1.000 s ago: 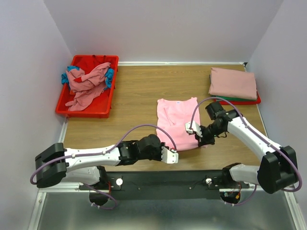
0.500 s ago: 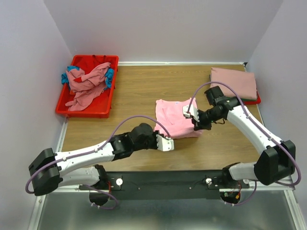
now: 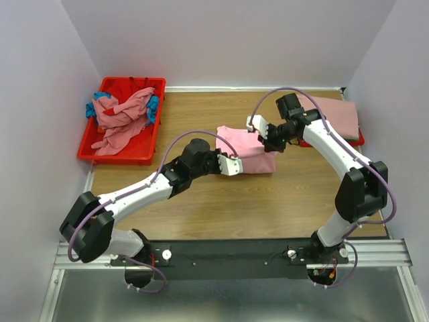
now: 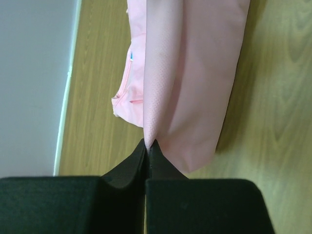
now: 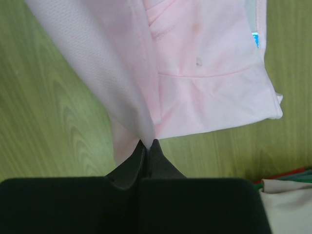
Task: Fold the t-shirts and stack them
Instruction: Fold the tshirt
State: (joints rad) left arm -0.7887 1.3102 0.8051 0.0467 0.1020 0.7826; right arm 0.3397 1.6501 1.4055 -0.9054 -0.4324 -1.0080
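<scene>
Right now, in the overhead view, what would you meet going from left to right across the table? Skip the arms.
The red bin holding crumpled shirts → pink shirt → folded shirt stack.

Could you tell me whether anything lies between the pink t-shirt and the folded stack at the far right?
Nothing visible rests on the table between them. The pink t-shirt, pinched by the left tool and right tool, has only the right arm itself crossing the gap to the folded stack.
</scene>
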